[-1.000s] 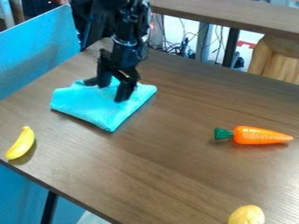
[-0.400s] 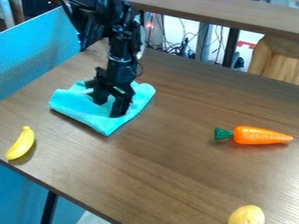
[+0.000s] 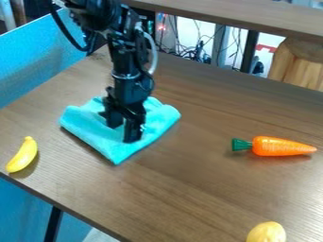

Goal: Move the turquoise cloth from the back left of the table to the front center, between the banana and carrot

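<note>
Your cloth (image 3: 97, 133) is bright turquoise, soft and matte, lying rumpled in a rough four-sided shape, its upper part raised in folds around the gripper (image 3: 123, 130). It sits left of centre on the brown wood-grain counter (image 3: 208, 189). One blunt corner points at you, toward the bottom of the view; its widest spread runs left to right. Your gripper hangs down over its middle, fingers apart, tips at the cloth, with turquoise showing between them. The yellow banana (image 3: 22, 155) lies to the cloth's lower left, the orange carrot (image 3: 281, 146) well apart to its right.
</note>
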{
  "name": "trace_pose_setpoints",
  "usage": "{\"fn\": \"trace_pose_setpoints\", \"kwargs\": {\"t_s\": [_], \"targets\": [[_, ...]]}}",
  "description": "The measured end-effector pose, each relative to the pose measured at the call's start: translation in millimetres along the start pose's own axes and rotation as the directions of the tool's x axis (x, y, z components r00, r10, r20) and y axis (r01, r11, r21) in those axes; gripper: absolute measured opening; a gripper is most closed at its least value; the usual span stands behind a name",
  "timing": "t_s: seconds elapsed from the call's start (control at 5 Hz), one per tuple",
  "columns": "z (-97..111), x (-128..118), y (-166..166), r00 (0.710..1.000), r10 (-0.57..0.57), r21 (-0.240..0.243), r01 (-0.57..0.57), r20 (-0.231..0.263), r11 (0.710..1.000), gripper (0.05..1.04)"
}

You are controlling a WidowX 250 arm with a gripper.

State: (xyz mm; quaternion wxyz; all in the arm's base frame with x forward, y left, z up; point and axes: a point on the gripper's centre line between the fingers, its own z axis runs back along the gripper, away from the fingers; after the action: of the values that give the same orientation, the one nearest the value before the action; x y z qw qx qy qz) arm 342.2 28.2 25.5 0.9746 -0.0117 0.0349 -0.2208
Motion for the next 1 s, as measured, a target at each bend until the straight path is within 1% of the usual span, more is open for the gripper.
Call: {"fn": "trace_pose_setpoints", "kwargs": {"t_s": [0.2,0.4,0.6,0.8,1.0], "targets": [[-2,3,-56,0.990,-0.137,-0.060,0.138,0.029,0.989,0.999],[-2,4,-106,0.970,-0.240,-0.093,0.242,0.031,0.966,0.999],[-3,0,-129,0.956,-0.294,-0.108,0.292,0.003,0.950,0.999],[-3,-7,-134,0.963,-0.270,-0.137,0.266,-0.010,0.954,0.999],[-3,-9,-134,0.971,-0.237,-0.139,0.231,-0.032,0.963,0.999]]}}
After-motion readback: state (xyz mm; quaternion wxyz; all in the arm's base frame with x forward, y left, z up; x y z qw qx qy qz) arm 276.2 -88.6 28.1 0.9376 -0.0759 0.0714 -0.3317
